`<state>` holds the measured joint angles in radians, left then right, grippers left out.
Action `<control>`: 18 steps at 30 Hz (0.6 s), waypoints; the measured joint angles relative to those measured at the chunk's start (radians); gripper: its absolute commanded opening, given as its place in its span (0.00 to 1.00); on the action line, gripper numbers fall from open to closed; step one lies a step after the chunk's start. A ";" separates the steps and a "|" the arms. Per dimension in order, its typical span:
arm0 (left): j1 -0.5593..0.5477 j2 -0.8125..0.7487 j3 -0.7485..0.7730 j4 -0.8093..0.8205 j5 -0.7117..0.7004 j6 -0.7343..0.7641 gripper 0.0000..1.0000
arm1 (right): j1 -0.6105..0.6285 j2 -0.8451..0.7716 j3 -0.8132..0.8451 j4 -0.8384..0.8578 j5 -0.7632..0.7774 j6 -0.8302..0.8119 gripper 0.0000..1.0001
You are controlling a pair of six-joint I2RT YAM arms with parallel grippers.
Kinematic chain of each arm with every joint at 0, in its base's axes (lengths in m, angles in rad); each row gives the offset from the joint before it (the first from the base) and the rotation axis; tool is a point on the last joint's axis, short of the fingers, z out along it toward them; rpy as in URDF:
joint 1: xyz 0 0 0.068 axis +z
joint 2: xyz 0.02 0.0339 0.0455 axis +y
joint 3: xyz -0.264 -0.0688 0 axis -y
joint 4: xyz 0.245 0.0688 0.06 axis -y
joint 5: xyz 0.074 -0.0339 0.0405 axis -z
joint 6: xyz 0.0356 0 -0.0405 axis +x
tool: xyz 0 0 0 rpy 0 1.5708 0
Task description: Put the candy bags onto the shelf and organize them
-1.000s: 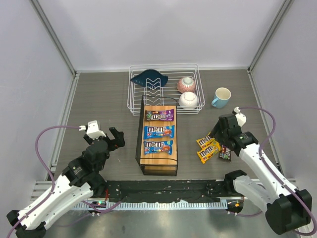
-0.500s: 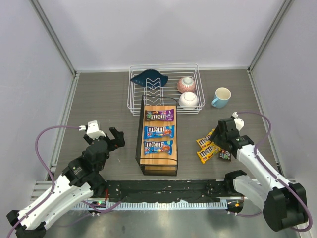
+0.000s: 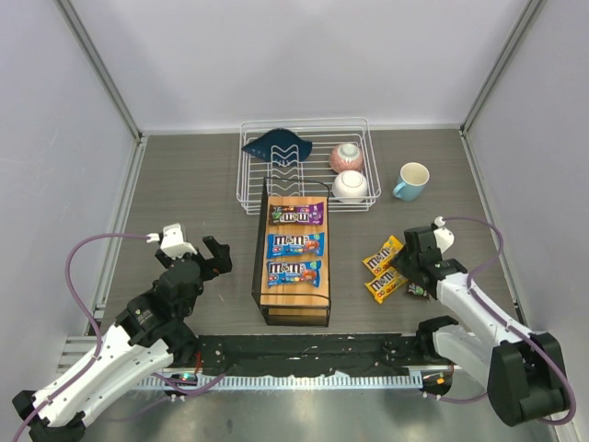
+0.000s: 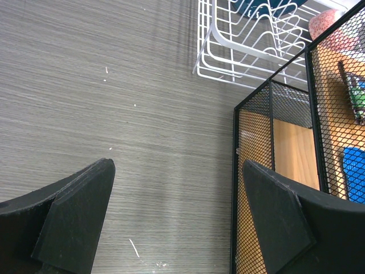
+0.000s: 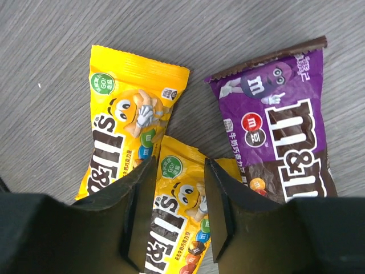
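From above, the shelf (image 3: 293,295) sits well off to the left of the right gripper (image 3: 409,273), and its plank top carries three candy bags (image 3: 295,244) in a column. Two yellow bags (image 3: 384,257) lie on the table just beside that gripper, on its shelf side. A purple bag (image 3: 420,290) pokes out from beneath it. The left gripper (image 3: 213,257) hovers on the shelf's far side, holding nothing.

At the left wrist, the fingers (image 4: 74,211) stand wide apart over bare table, with the shelf's mesh wall just past the right one.

At the right wrist, the fingers (image 5: 140,217) are partly spread and straddle the end of the overlapping yellow bag (image 5: 182,228). Whether they touch it I cannot tell. The purple bag lies just outside the right finger.

These packets look light, thin and glossy, so probably slippery, with loose contents that shift. A pinch across the narrow width, away from the crimped end, should hold best. Because of the overlap, a lift may drag the neighbouring bag along.
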<state>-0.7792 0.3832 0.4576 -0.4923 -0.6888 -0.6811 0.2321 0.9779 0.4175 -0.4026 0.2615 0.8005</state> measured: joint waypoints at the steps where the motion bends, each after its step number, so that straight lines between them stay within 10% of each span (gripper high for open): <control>1: 0.000 0.000 0.000 0.000 0.000 0.000 1.00 | 0.000 -0.018 -0.012 0.005 -0.002 0.014 0.41; 18: 0.000 0.000 0.000 0.000 0.000 0.000 1.00 | -0.001 -0.519 -0.135 -0.147 -0.011 0.279 0.41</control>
<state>-0.7788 0.3832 0.4572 -0.4923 -0.6888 -0.6807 0.2314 0.4587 0.2829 -0.5495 0.2508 1.0794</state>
